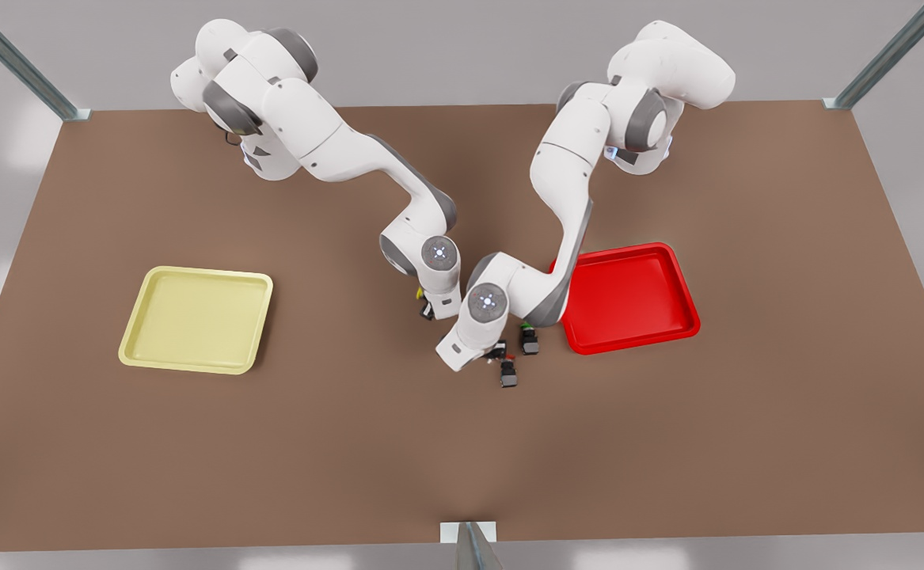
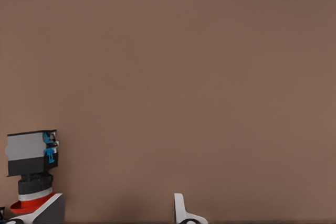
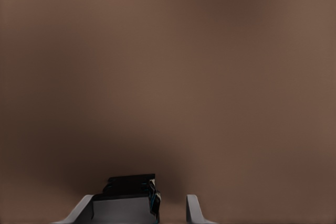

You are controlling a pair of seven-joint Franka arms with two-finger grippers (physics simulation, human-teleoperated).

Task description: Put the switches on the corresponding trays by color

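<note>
- left claw (image 1: 501, 358) sits low by the red switch (image 2: 32, 174), fingers (image 2: 181, 211) apart, switch beside one of them
- right claw (image 1: 427, 305), fingers spread around the yellow switch (image 3: 128, 195)
- both on the worktop (image 1: 351, 443) between the yellow tray (image 1: 197, 319) and red tray (image 1: 632, 297)

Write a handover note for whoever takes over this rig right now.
Left gripper: open, low over the table, one finger beside the red switch, not around it.
Right gripper: open, straddling the yellow switch, which sits near one finger, not yet clamped.
Both switches lie on the table between the yellow tray and the red tray. A green switch lies next to the red tray.
Done: nothing placed.
Left: grip both switches and carry each to the tray of its colour.
</note>
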